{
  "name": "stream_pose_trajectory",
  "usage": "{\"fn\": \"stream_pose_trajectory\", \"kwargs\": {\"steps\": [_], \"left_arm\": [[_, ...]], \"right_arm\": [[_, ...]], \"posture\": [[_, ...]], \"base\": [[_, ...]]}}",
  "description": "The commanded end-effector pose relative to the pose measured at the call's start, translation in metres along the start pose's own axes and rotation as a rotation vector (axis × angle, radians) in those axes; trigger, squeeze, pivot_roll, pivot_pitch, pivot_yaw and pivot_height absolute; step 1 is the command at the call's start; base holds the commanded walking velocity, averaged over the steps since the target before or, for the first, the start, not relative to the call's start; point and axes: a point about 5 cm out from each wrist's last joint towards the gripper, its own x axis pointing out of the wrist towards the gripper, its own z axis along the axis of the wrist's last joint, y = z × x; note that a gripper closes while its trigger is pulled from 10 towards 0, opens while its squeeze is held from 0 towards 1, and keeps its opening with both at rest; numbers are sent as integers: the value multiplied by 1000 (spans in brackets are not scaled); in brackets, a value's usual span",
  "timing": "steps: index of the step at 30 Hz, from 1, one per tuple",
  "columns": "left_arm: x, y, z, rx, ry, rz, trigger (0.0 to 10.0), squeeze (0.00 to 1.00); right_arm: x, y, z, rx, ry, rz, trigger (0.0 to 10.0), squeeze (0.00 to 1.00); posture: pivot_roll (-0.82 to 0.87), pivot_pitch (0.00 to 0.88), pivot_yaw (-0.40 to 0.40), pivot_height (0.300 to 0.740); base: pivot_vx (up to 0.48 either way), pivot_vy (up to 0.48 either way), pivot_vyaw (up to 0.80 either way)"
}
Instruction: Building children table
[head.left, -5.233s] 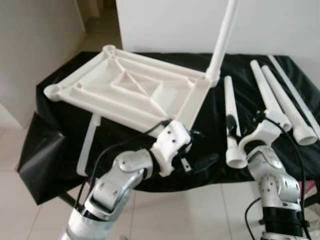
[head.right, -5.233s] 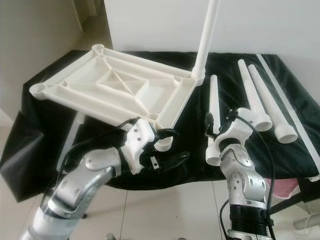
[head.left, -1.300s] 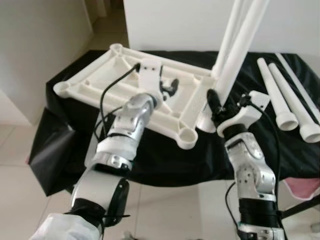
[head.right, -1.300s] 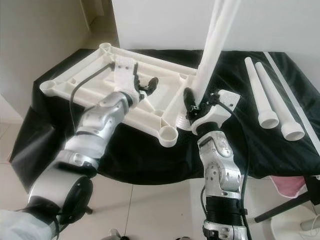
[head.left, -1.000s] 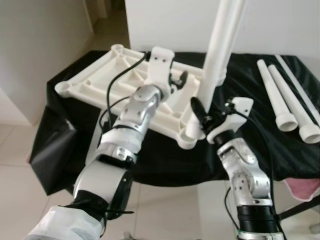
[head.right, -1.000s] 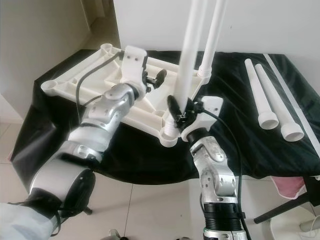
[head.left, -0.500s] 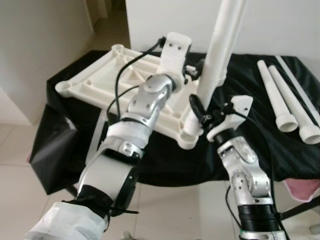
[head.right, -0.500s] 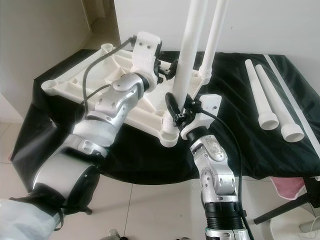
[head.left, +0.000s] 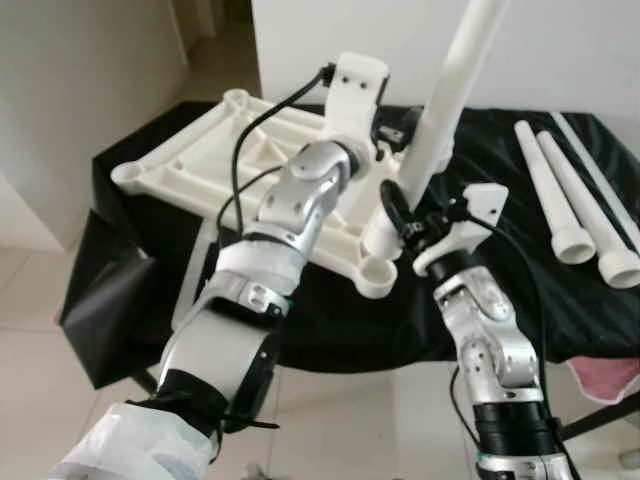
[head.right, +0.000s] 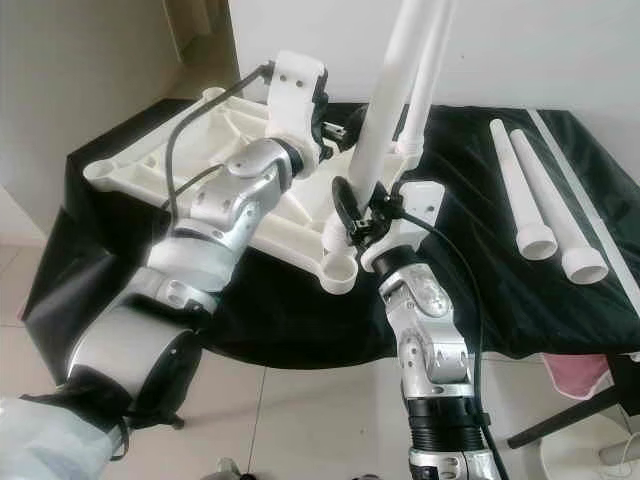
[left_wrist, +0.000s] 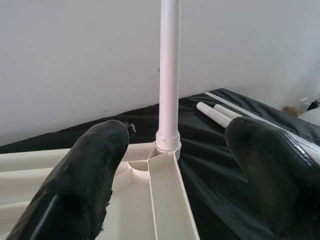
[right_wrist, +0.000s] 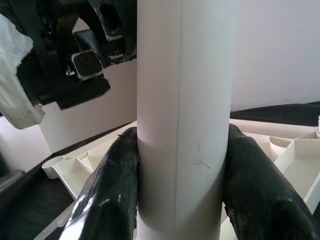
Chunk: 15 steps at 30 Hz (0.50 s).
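The white table top (head.left: 200, 165) lies upside down on the black-draped table. One white leg (left_wrist: 169, 75) stands upright in its far right corner. My right gripper (head.left: 400, 220) is shut on a second white leg (head.left: 445, 110), which leans to the right. That leg's lower end hangs just above the near corner socket (head.left: 375, 275). In the right wrist view both fingers (right_wrist: 110, 185) press against the held leg (right_wrist: 182, 115). My left gripper (left_wrist: 175, 135) is open over the table top, facing the standing leg, with nothing between its fingers.
Two loose white legs (head.left: 550, 190) and a long thin white rail (head.left: 600, 165) lie on the black cloth (head.left: 330, 320) at the right. A white wall (head.left: 350, 50) rises behind the table. Something pink (head.left: 605, 370) sits low at the right, over tiled floor.
My right gripper has lifted a leg off the cloth, stood it by the near corner socket, and just tipped it rightward. My left arm rose from the front edge to over the table top.
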Motion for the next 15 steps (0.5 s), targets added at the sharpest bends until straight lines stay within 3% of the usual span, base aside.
{"fn": "stream_pose_trajectory", "kwargs": {"steps": [1,15], "left_arm": [[7,-39,21,36,-66,-328,10000,0],[1,-54,32,32,-113,-386,10000,0]], "right_arm": [[3,8,-13,9,73,34,10000,0],[9,4,-13,20,78,-18,10000,0]], "posture": [[-83,0,-20,740],[-75,0,-26,740]], "base": [[0,0,0],[0,0,0]]}}
